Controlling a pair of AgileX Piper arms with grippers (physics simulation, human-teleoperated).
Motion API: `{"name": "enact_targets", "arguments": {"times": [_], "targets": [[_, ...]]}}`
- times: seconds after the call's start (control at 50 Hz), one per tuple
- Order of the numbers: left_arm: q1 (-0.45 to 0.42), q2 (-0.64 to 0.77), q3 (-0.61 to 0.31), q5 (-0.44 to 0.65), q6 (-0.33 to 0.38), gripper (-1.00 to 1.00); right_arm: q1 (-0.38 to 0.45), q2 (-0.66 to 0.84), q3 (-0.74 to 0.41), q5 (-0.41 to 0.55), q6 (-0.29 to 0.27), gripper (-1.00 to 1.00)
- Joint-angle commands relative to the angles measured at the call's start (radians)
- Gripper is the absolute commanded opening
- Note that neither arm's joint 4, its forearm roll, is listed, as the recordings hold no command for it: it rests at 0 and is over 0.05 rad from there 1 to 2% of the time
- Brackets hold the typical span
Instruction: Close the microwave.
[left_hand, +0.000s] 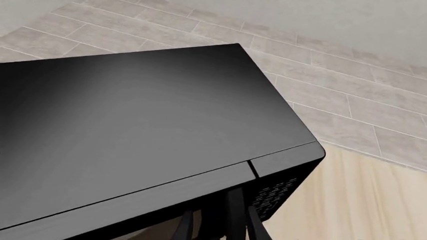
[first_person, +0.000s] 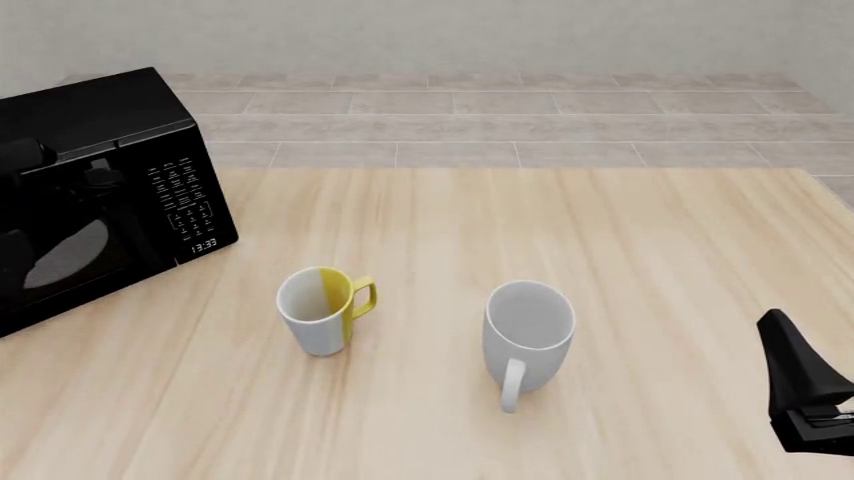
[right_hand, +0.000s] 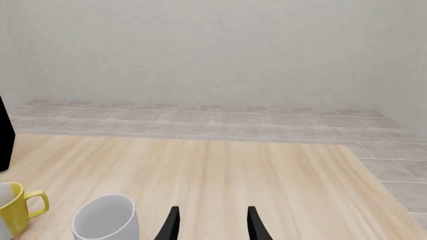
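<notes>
Microwave (left_hand: 147, 130): left wrist view. Glossy black top fills most of the frame; the front edge seam and a strip of the white-labelled keypad show at the lower corner. Left gripper (left_hand: 220, 225) hangs just in front of the door's upper edge, fingers set narrowly apart, the door handle between them. Tiled floor and wooden table (left_hand: 360, 200) lie beyond.

Front view. The microwave sits at the far left of the table, keypad and display facing the arms. Door appears flush or almost so; whether it has latched I cannot tell. Yellow-handled mug (first_person: 320, 310) and white mug (first_person: 527, 330) stand upright mid-table, well apart from the microwave. Right gripper (first_person: 807, 400) idles at the table's right edge.

Right wrist view. Its fingers show a moderate empty gap, pointing over bare wood; both mugs sit to one side.

Handling note: a firm, square push on the door's free edge near the keypad should seat it; pressing near the hinge would likely slide the whole box.
</notes>
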Motion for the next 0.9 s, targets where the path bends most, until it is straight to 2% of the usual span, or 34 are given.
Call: {"name": "enact_targets", "arguments": {"times": [0.02,0.16,0.3,0.36,0.42,0.48,0.5,0.56,0.72,0.74,0.76,0.78,0.8,0.9], "targets": [[0.057,0.173,-0.187,0.028,0.076,1.0,0.01,0.002,0.001,-0.004,0.002,1.0],[0.062,0.199,-0.196,0.026,0.062,1.0,0.009,0.002,0.004,-0.003,0.004,1.0],[0.042,0.142,-0.128,-0.001,0.058,1.0,0.012,0.028,0.004,-0.024,0.005,1.0],[0.026,0.068,-0.065,-0.021,0.068,1.0,0.012,0.032,0.004,-0.028,0.003,1.0],[-0.004,-0.039,0.037,-0.059,0.098,1.0,0.013,0.042,0.004,-0.035,0.002,1.0],[-0.036,-0.15,0.118,-0.055,0.102,1.0,0.011,0.047,0.004,-0.038,0.0,1.0],[-0.036,-0.151,0.118,-0.055,0.102,1.0,0.011,0.047,0.004,-0.038,0.0,1.0],[-0.061,-0.287,0.208,-0.052,0.103,1.0,0.009,0.054,0.004,-0.044,0.001,1.0],[-0.096,-0.517,0.306,0.038,0.122,1.0,0.011,0.05,0.004,-0.039,-0.004,1.0],[-0.111,-0.593,0.326,0.079,0.132,1.0,0.012,0.046,0.004,-0.037,-0.004,1.0],[-0.111,-0.595,0.327,0.08,0.132,1.0,0.012,0.046,0.004,-0.036,-0.004,1.0],[-0.12,-0.659,0.345,0.115,0.134,1.0,0.012,0.043,0.004,-0.035,-0.004,1.0],[-0.12,-0.661,0.345,0.117,0.134,1.0,0.012,0.043,0.004,-0.035,-0.004,1.0],[-0.143,-0.846,0.376,0.237,0.152,1.0,0.015,0.042,0.004,-0.035,-0.001,1.0]]}}
